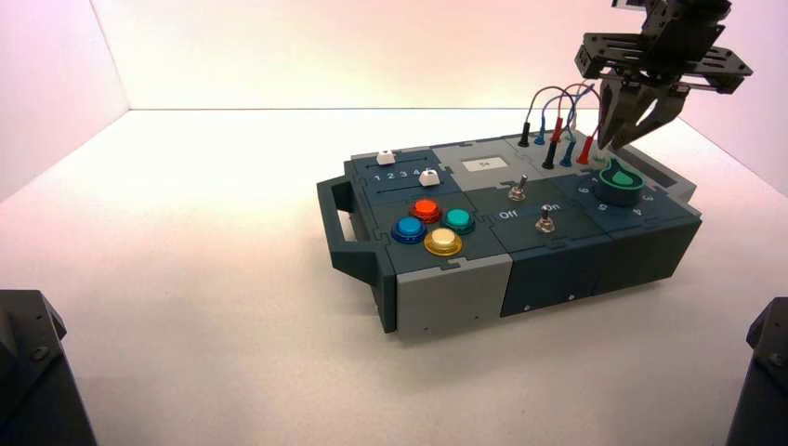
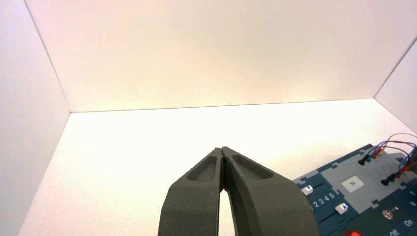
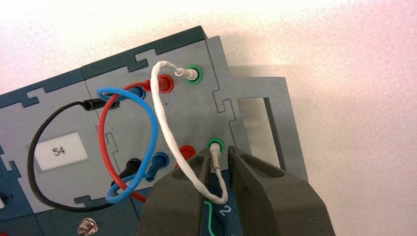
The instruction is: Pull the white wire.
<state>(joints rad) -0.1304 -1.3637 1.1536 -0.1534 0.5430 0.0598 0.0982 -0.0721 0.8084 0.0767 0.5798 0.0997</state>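
Observation:
The white wire [image 3: 162, 123] loops between two green sockets on the grey panel at the box's far right corner. One plug sits in the farther socket [image 3: 193, 73]. The other plug [image 3: 215, 157] stands in the nearer green socket [image 3: 215, 144]. My right gripper [image 3: 219, 153] is open, its two fingers on either side of this plug and the wire's low bend, with a gap still showing on one side. In the high view the right gripper [image 1: 632, 130] hangs over the wire panel. My left gripper [image 2: 223, 149] is shut and empty, parked well away from the box.
Red [image 3: 101, 132], blue [image 3: 153, 125] and black [image 3: 32, 162] wires loop close beside the white one. A green knob [image 1: 618, 183] sits just in front of the sockets. The box [image 1: 446, 279] also bears toggle switches, sliders and coloured buttons. White walls enclose the table.

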